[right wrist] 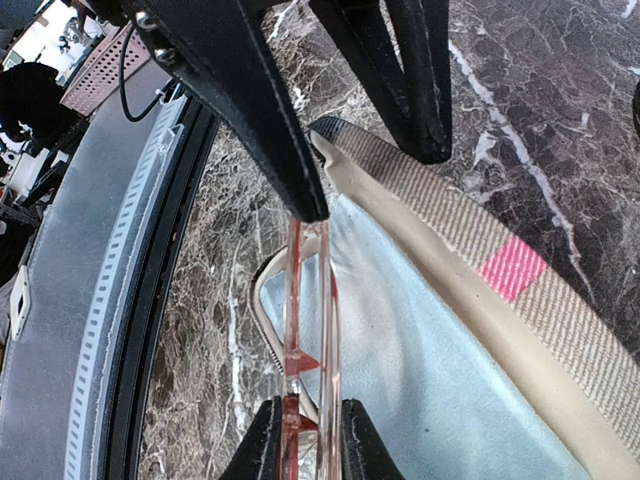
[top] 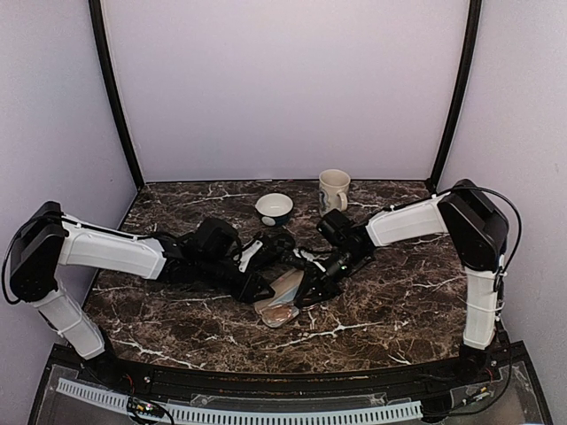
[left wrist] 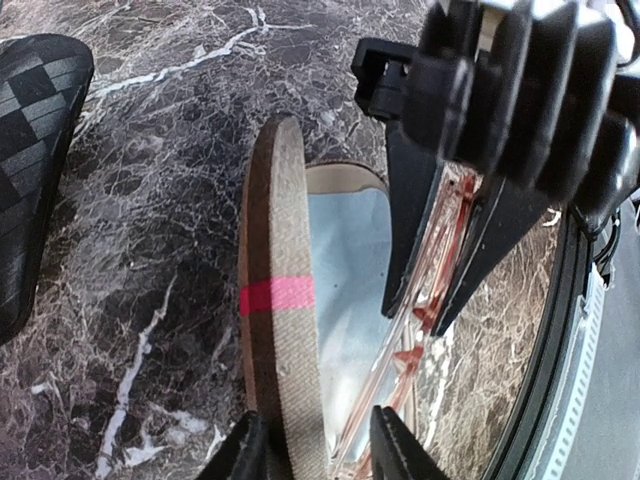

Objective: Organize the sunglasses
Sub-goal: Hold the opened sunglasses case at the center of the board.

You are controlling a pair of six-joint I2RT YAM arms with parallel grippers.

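Observation:
The dark wire sunglasses are out of view. The brown striped case [top: 282, 303] lies open with a pale blue lining [right wrist: 420, 350]. My left gripper [left wrist: 320, 450] is part open around its raised lid [left wrist: 275, 300], one finger inside and one outside; it also shows in the top view [top: 260, 288]. My right gripper [right wrist: 305, 440] is shut on folded clear pink-framed glasses [right wrist: 310, 300] and holds them on edge just inside the case's near rim. It also shows in the top view [top: 312, 292]. The two grippers' fingertips nearly touch over the case.
A black checkered case [left wrist: 30, 160] lies on the marble just behind the left gripper. A white and blue bowl [top: 274, 208] and a cream mug [top: 333, 189] stand at the back. The table's front rail [right wrist: 110, 300] runs close to the open case.

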